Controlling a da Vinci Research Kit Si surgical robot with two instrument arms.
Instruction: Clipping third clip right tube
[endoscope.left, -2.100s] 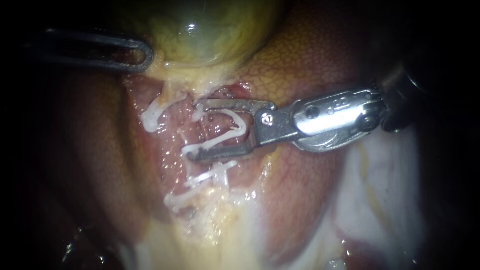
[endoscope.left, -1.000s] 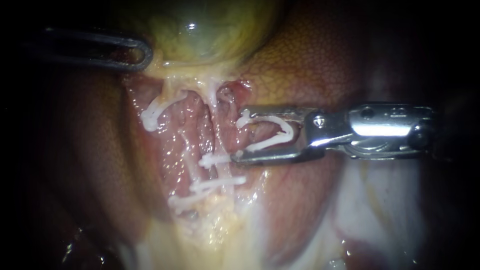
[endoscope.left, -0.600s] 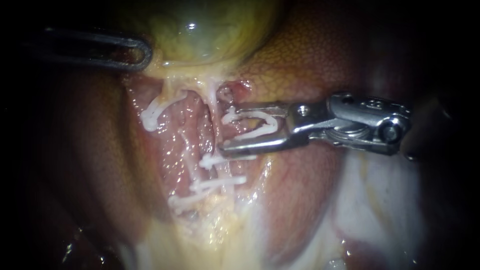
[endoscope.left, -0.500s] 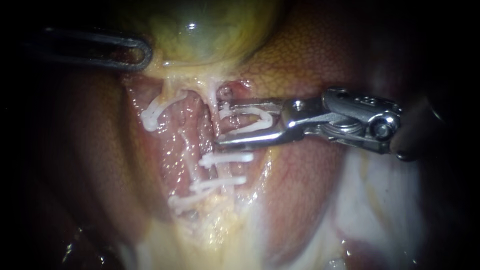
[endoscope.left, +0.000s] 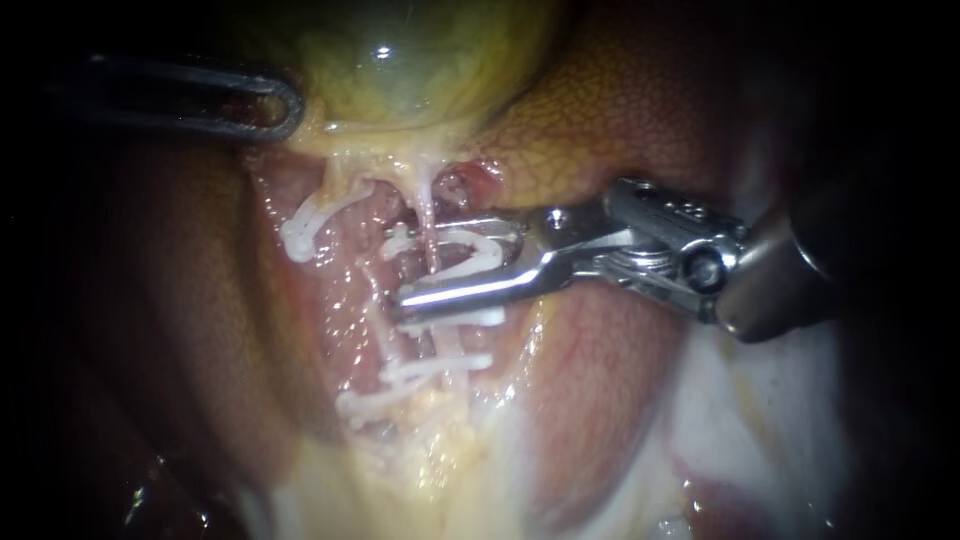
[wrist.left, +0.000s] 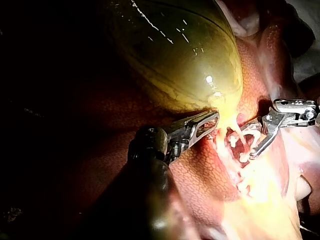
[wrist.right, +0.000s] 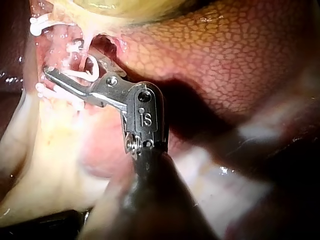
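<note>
- Endoscope: right instrument (endoscope.left: 420, 262), end effector wide, holds a white clip (endoscope.left: 490, 250) astride the tube (endoscope.left: 428, 212).
- Left wrist only: left instrument (wrist.left: 214, 120) end effector pinches the gallbladder (wrist.left: 180, 55).

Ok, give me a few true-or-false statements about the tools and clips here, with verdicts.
1. The right tool carries an open clip in its jaws. True.
2. That clip is squeezed flat on the right tube. False: its arms stand apart, one on each side of the tube.
3. Closed clips cross the tube below the right tool. True.
4. The left tool lies against the right tool. False: it sits well apart, at the edge of the gallbladder.
</note>
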